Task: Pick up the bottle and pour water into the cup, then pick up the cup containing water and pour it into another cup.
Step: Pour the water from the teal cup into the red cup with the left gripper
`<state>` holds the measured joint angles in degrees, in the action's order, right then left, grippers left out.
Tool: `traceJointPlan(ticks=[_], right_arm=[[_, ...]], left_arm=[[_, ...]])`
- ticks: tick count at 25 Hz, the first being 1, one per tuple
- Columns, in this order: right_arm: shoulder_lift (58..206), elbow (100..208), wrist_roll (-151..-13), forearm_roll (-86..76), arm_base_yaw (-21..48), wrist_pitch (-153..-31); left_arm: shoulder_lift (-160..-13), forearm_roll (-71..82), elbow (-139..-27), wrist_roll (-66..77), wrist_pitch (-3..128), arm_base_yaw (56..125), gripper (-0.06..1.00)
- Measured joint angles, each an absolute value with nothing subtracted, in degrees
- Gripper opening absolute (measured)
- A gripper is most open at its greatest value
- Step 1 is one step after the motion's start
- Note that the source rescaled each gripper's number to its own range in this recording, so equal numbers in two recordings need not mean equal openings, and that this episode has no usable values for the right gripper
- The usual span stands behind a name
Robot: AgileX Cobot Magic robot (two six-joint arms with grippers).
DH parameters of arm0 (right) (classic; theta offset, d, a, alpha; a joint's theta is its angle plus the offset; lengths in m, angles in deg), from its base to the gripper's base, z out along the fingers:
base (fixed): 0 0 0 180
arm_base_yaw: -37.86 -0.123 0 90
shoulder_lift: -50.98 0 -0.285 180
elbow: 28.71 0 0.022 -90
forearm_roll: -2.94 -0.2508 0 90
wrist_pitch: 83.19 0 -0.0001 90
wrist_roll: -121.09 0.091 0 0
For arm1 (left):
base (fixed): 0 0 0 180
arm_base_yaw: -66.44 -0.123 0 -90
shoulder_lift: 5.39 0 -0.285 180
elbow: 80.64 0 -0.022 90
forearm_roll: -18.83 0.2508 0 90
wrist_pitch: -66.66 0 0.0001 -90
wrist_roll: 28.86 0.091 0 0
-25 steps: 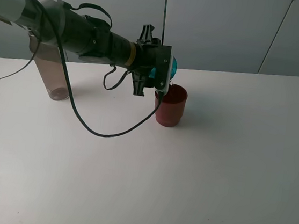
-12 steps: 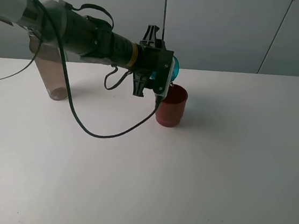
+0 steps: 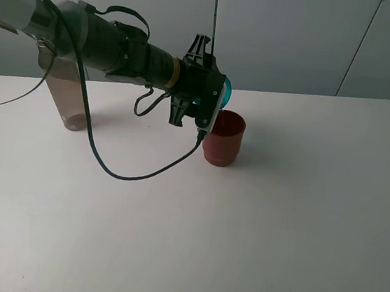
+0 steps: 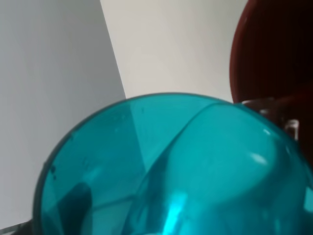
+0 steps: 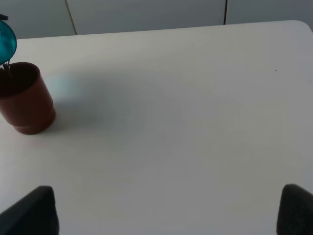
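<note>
My left gripper [image 3: 212, 100] is shut on the teal cup [image 3: 226, 91] and holds it tipped on its side just above the rim of the dark red cup [image 3: 224, 138], another cup, which stands upright on the table. In the left wrist view the teal cup [image 4: 171, 171] fills the picture, with the red cup's [image 4: 274, 54] mouth beside it. In the right wrist view the teal cup [image 5: 7, 41] hangs over the red cup [image 5: 27, 100]. The bottle [image 3: 65, 94] stands upright at the far left, partly behind the left arm. My right gripper [image 5: 164, 210] is open, holding nothing.
The white table [image 3: 277, 233] carries only the bottle and the red cup. A black cable [image 3: 118, 174] droops from the left arm down to the table in front of the cups. A pale wall stands behind the table's far edge.
The left wrist has rolled a little further, tipping the teal cup slightly more over the red cup. The bottle and the red cup have stayed put.
</note>
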<state>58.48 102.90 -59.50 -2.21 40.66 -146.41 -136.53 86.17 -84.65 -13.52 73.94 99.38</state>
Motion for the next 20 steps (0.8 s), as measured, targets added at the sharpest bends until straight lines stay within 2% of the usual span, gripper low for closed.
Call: traceJointPlan(ticks=[20], right_arm=[[58.48,102.9,-59.5,-2.21,40.66,-146.41]], left_arm=[[-135.46,91.52,-84.65,-10.92,71.55,100.18,0.08]])
